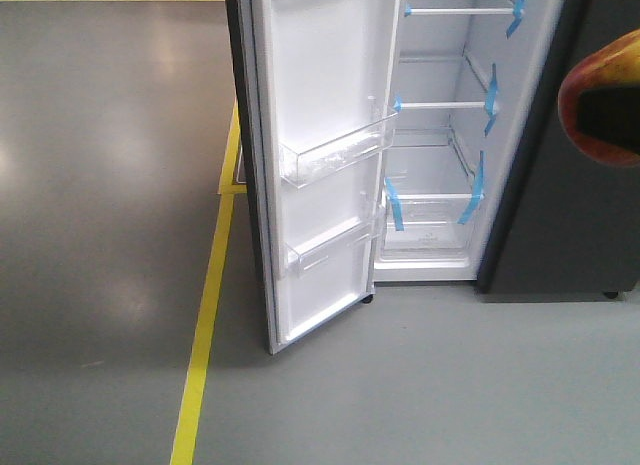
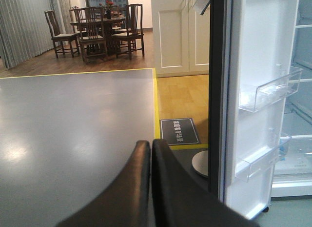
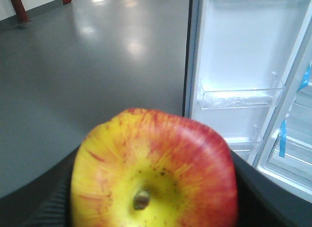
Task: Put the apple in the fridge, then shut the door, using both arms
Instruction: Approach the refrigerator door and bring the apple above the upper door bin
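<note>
A red and yellow apple [image 3: 156,173] fills the lower half of the right wrist view, its stem end facing the camera. My right gripper [image 3: 155,188] is shut on it, a black finger pressed to each side. The same apple [image 1: 585,110] shows at the right edge of the front view, level with the fridge [image 1: 440,135]. The fridge stands wide open, with white shelves and blue tape strips inside. Its door [image 1: 325,155] is swung out to the left, showing clear bins. My left gripper [image 2: 150,149] is shut on nothing, left of the door's edge [image 2: 219,90].
A yellow floor line [image 1: 205,325] runs along the grey floor left of the door. The left wrist view shows a dark floor sign [image 2: 179,131], a round white disc [image 2: 200,163], white cabinets [image 2: 178,31] and a dining table with chairs [image 2: 97,34].
</note>
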### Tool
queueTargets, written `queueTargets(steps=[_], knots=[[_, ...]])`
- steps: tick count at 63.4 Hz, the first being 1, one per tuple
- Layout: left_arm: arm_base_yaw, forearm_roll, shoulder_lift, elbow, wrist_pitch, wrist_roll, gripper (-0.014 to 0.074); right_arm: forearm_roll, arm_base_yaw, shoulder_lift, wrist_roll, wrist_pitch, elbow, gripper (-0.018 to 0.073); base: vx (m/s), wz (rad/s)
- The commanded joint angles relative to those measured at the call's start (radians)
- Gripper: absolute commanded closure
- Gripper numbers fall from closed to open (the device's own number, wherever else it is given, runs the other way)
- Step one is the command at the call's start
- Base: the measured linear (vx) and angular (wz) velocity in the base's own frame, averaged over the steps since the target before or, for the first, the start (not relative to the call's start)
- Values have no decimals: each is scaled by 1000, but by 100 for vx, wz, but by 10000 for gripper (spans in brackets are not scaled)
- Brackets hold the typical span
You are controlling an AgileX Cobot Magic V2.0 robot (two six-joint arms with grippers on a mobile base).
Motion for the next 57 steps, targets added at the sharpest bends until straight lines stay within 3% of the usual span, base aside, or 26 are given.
queueTargets(steps=[1,57], knots=[[1,-9,-14,21,-77,-7,603,49,-2,-8,-5,-60,-23,566,18,5],[1,-9,-14,21,-77,-7,603,49,-2,-8,-5,-60,-23,566,15,1]])
